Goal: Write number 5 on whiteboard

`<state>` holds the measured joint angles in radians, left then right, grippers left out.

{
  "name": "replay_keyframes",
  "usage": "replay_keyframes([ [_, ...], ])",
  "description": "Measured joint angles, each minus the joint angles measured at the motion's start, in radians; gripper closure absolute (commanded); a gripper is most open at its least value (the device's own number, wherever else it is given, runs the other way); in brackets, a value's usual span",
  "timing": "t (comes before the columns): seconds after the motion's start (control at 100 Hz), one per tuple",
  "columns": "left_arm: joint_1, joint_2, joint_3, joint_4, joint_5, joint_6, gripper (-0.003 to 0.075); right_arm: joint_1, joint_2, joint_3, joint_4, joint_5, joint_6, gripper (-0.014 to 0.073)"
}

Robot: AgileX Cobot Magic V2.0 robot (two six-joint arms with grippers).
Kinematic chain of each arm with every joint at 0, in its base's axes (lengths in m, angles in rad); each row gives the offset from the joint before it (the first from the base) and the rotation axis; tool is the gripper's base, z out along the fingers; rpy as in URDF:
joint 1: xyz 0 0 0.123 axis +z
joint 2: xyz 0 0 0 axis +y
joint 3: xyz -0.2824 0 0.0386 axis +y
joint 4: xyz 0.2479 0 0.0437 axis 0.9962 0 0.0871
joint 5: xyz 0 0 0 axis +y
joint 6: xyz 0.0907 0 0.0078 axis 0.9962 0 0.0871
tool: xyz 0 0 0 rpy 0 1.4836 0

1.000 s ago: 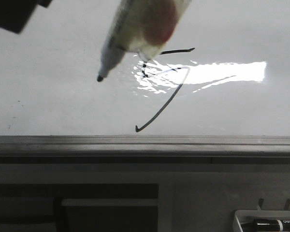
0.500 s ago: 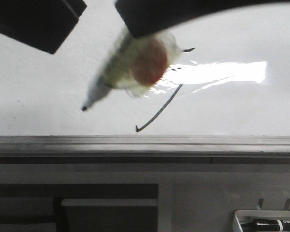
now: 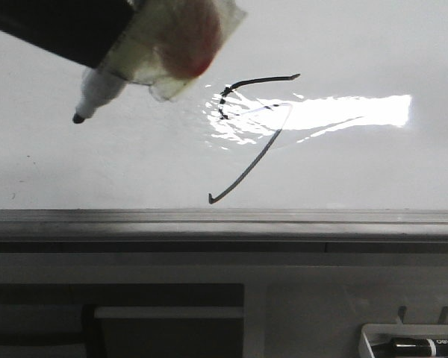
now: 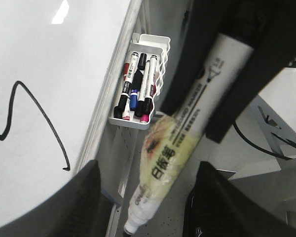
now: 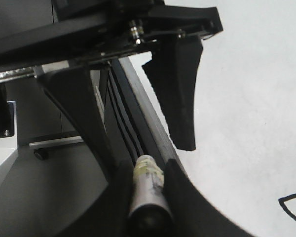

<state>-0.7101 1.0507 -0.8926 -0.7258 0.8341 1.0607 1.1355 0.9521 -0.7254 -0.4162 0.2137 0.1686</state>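
The right gripper (image 5: 140,168) is clenched on a marker (image 3: 157,45). In its own wrist view the marker's butt end sits wedged between the two dark fingers. In the left wrist view the same black gripper clamps the barrel from both sides, with the printed label and the white tip sticking out below.

The left gripper (image 4: 148,170) is released. Its fingers (image 4: 89,197) are spread wide with nothing pinched between them (the marker tip merely crosses the gap in that view, held from above by the other arm).

The whiteboard (image 3: 373,45) fills the upper part of the front view, with its grey rail (image 3: 284,220) running along the lower edge. The number 5 (image 3: 248,171) is drawn near the middle of the visible board. It has a short top bar, a broken stroke partly lost in a bright glare patch, and a long curved tail that ends in a small hook just above the rail.

In the front view the marker slants down from the upper left corner, and its dark tip (image 3: 78,118) points down and to the left. The tip is to the left of the 5 and apart from its lines. Whether it touches the board cannot be told.

A white tray (image 4: 150,39) hangs just beyond the rail, holding several capped markers.
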Motion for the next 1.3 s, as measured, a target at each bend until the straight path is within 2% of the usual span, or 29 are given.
replay_keyframes([
  [0.15, 0.000, 0.017, 0.000, -0.001, -0.010, 0.000, 0.0439, 0.004, 0.000, 0.000, 0.000, -0.007, 0.000, 0.0662],
  [0.47, -0.002, 0.099, 0.000, -0.008, -0.006, 0.000, 0.0447, 0.004, 0.000, 0.000, 0.000, 0.008, 0.000, 0.0662],
  [0.56, -0.002, 0.102, 0.000, -0.008, -0.006, 0.000, 0.0500, 0.004, 0.000, 0.000, 0.000, 0.011, 0.000, 0.0662],
  [0.79, -0.008, 0.102, 0.000, 0.001, 0.011, 0.034, 0.0741, 0.004, 0.000, 0.000, 0.005, 0.011, 0.004, 0.0662],
  [0.95, -0.010, 0.102, 0.000, 0.013, 0.016, 0.066, 0.0741, 0.004, 0.000, 0.000, 0.020, 0.011, 0.008, 0.0654],
  [1.05, -0.010, 0.102, 0.000, 0.013, 0.016, 0.071, 0.0741, 0.004, 0.000, 0.000, 0.022, 0.013, 0.008, 0.0551],
  [1.219, -0.011, 0.102, 0.002, 0.004, 0.024, 0.058, 0.0741, 0.004, 0.000, 0.000, 0.015, 0.058, 0.008, 0.0164],
  [1.299, -0.011, 0.102, 0.013, -0.003, 0.005, 0.034, 0.0741, 0.004, 0.000, -0.005, 0.014, 0.076, 0.008, 0.0112],
])
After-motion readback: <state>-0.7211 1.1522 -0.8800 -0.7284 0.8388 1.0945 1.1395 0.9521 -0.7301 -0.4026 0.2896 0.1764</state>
